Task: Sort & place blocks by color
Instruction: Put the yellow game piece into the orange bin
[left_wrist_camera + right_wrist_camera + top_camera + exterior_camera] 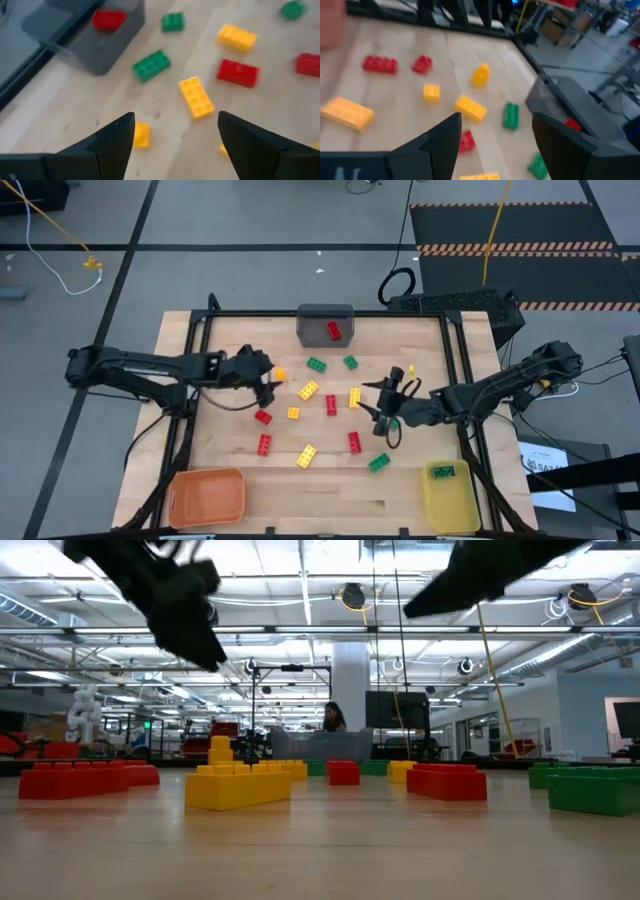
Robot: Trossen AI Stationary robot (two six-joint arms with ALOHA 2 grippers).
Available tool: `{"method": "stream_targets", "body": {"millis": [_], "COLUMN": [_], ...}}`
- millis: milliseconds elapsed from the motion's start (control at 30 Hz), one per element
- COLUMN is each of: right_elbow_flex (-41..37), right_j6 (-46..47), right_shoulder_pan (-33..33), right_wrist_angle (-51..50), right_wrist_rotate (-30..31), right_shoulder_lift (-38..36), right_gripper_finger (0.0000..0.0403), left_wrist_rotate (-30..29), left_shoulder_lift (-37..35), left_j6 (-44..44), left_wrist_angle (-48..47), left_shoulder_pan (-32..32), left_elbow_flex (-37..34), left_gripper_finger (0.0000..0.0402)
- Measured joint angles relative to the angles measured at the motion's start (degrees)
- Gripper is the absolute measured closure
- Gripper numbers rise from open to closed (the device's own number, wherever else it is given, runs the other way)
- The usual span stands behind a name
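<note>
Red, yellow and green blocks lie scattered on the wooden table (pixel 230 340), among them a yellow one (pixel 308 390), a red one (pixel 331 404) and a green one (pixel 316 364). My left gripper (pixel 272 389) hovers open over the table's left middle. A small yellow block (pixel 141 135) lies on the wood beside one of its fingers, apart from it. My right gripper (pixel 384 416) hangs open right of the middle, with nothing between its fingers (pixel 445 145). One red block (pixel 334 330) lies in the gray bin (pixel 312 320), and one green block (pixel 443 472) in the yellow bin (pixel 450 505).
The gray bin stands at the far edge's middle, an orange bin (pixel 207 497) at the near left corner and the yellow bin at the near right corner. A black frame (pixel 300 312) rims the table. Bare wood lies between the two near bins.
</note>
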Motion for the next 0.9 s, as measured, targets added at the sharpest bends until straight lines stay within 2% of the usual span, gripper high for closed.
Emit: {"method": "stream_targets", "body": {"millis": [233, 400, 567, 667, 900], "right_elbow_flex": [-5.67, -6.81, -6.81, -6.81, -6.83], "right_j6": [-0.90, -3.75, -7.63, -7.01, -5.44], "right_shoulder_pan": [-4.23, -8.06, -10.61, -11.52, -11.75], "right_wrist_angle": [2.28, 7.82, 12.95, 14.69, 13.72], "right_wrist_rotate": [-0.09, -0.12, -0.07, -0.17, -0.38], "right_shoulder_lift": [0.01, -0.11, -0.13, -0.13, -0.13], "right_gripper_finger": [0.0170, 0.0170, 0.0170, 0.0170, 0.0170], "left_wrist_rotate": [3.59, 3.71, 6.08, 6.83, 9.12], "left_shoulder_lift": [11.38, 17.39, 20.76, 21.81, 24.79], "left_j6": [1.67, -4.41, -12.61, -15.27, -16.17], "left_wrist_angle": [-0.17, -3.08, -10.37, -11.22, -10.72], "left_shoulder_pan": [7.28, 11.71, 13.74, 14.26, 14.25], "left_elbow_flex": [2.27, 6.62, 10.13, 10.73, 10.73], "left_gripper_finger": [0.0112, 0.0112, 0.0112, 0.0112, 0.0112]}}
